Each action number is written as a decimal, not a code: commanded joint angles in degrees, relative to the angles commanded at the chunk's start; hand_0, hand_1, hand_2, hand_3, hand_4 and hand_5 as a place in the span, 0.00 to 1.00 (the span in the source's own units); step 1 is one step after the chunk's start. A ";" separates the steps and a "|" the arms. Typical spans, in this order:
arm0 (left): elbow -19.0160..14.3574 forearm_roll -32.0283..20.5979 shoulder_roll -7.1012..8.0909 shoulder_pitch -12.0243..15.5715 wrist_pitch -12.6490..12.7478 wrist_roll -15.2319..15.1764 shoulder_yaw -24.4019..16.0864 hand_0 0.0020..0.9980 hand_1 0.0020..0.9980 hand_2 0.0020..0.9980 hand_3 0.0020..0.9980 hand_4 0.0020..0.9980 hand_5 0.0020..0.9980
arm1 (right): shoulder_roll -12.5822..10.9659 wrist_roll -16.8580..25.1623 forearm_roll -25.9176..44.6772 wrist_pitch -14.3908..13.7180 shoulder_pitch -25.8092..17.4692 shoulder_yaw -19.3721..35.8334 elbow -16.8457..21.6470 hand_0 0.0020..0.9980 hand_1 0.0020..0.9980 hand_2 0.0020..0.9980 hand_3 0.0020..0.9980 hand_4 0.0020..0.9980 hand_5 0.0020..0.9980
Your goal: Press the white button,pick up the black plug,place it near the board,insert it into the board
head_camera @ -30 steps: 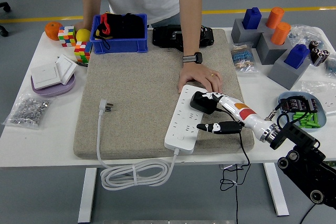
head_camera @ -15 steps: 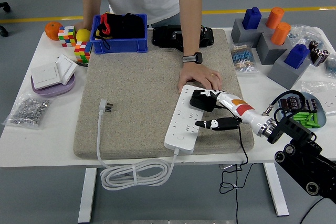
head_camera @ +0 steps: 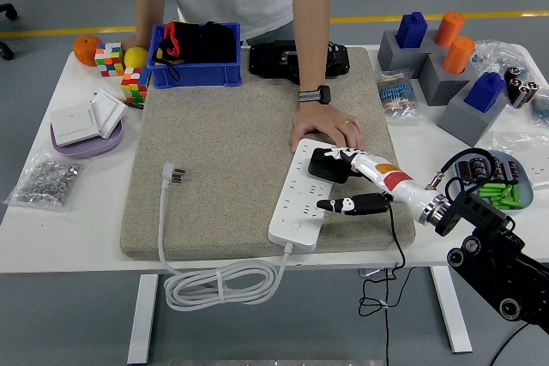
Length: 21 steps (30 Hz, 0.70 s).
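- White power strip [head_camera: 302, 199] lies on the grey mat [head_camera: 223, 152]; person's hand [head_camera: 326, 130] pins its far end.
- Black plug [head_camera: 328, 165] sits over the strip's upper sockets. I can't tell if it's seated.
- My right hand [head_camera: 360, 184]: fingers resting on the plug, thumb stretched low over the strip.
- I read this as the insert step. Next: align the prongs, push straight down.

- right robot hand [head_camera: 350, 179] resting on the black plug [head_camera: 328, 165] on the white power strip [head_camera: 302, 201]
- person's hand [head_camera: 327, 132] pinning the strip's far end
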 joint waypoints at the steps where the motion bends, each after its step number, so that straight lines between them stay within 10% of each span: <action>1: 0.00 0.01 -0.02 0.02 0.01 0.01 -0.04 0.74 0.72 0.70 0.76 0.68 0.29 | -0.10 -0.01 0.04 -0.04 0.11 -0.31 -0.26 0.98 0.93 0.89 0.85 1.00 0.72; 21: 0.00 0.02 -0.08 -0.05 -0.01 0.05 0.00 0.74 0.72 0.70 0.76 0.68 0.29 | -0.16 -0.04 -0.39 0.00 0.38 -1.57 -0.43 0.98 0.93 0.88 0.85 1.00 0.71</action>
